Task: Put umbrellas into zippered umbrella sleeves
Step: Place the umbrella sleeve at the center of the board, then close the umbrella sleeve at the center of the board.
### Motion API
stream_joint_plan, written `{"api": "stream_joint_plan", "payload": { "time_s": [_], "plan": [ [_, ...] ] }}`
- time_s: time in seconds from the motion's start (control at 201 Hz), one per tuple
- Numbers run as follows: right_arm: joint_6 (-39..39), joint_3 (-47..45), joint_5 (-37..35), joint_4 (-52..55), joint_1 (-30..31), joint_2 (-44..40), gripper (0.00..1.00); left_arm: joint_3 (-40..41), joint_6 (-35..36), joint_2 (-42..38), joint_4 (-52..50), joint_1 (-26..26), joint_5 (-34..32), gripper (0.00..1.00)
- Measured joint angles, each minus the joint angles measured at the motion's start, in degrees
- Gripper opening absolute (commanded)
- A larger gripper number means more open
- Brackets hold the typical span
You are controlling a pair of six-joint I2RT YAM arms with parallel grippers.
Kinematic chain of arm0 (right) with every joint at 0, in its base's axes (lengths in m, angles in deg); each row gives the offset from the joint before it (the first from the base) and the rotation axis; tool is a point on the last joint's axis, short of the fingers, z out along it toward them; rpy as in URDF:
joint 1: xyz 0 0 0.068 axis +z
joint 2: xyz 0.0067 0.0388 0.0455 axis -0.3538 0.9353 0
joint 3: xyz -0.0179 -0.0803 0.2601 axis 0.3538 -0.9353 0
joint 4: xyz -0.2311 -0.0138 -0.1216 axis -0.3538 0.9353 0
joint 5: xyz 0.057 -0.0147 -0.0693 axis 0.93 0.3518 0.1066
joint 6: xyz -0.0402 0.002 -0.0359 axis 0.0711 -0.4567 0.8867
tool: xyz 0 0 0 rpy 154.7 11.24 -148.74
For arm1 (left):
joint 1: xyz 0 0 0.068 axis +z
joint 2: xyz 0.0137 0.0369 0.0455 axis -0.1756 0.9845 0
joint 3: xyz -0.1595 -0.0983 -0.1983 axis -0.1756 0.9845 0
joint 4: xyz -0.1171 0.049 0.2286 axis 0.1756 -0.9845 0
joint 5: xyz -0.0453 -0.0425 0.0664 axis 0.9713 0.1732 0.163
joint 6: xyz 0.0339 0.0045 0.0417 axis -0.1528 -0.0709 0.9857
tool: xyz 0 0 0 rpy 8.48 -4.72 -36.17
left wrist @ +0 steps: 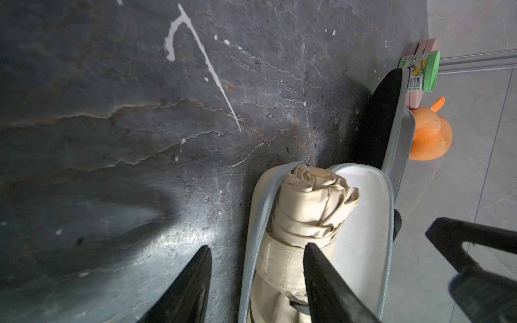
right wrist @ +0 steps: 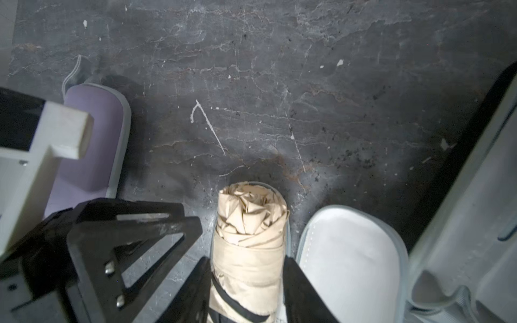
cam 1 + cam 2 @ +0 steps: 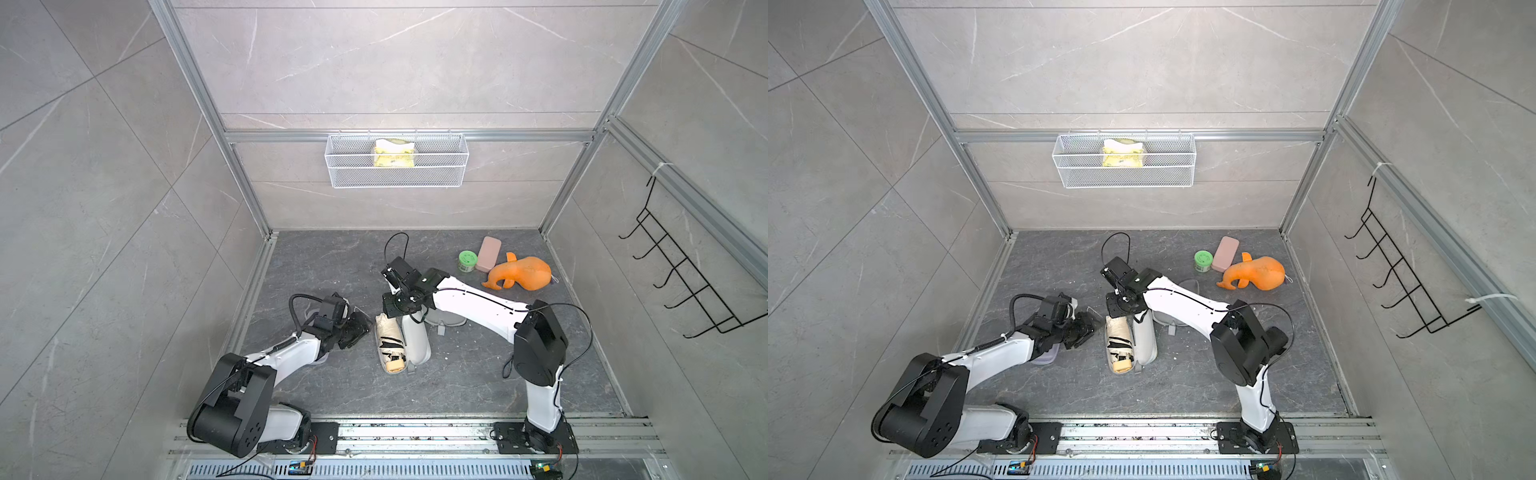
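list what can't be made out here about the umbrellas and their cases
- lilac case: top views, left arm covers most; contents unseen.
- black case: top views, right arm covers most; wrist views cut it off.
- lilac umbrella: in no view.
- black umbrella: top views, right arm covers most.
- cream umbrella handle: cut off by both wrist views' edges.

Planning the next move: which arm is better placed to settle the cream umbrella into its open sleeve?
Probably right: right gripper hovers over the cream umbrella lying in the cream sleeve; left gripper is part shut at the sleeve's side.
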Motion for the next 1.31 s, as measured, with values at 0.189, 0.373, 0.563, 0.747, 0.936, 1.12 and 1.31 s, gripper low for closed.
{"api": "stream_joint_plan", "payload": {
  "time_s": [0.189,0.373,0.563,0.747,0.936,1.12,1.31],
  "plan": [
    [0.0,2.4,-3.0,1.4,1.2,6.6,0.4,0.9,0.0,0.0,0.3,0.0,0.0,0.55],
    [0.0,2.5,-3.9,0.8,1.9,9.9,0.36,1.1,-0.1,0.0,1.4,0.0,0.0,0.54],
    [-0.4,1.2,-4.5,-0.7,2.2,9.1,0.44,1.1,-0.1,0.0,1.5,0.0,0.0,0.55],
    [1.7,1.4,-3.4,0.1,1.6,7.2,0.63,1.1,-0.1,-0.5,1.0,0.0,0.0,0.61],
    [3.7,-3.6,1.5,-0.7,-3.0,-4.5,0.69,1.2,-0.1,-3.4,0.7,0.0,0.5,0.62],
    [4.1,-16.4,8.0,-2.1,-13.1,-17.1,0.71,3.6,-1.3,-4.8,0.7,-0.3,1.2,0.63],
    [3.6,-28.3,14.9,-3.6,-13.6,-18.7,0.72,5.1,-3.2,-5.3,0.5,-3.1,0.9,0.62]
  ]
}}
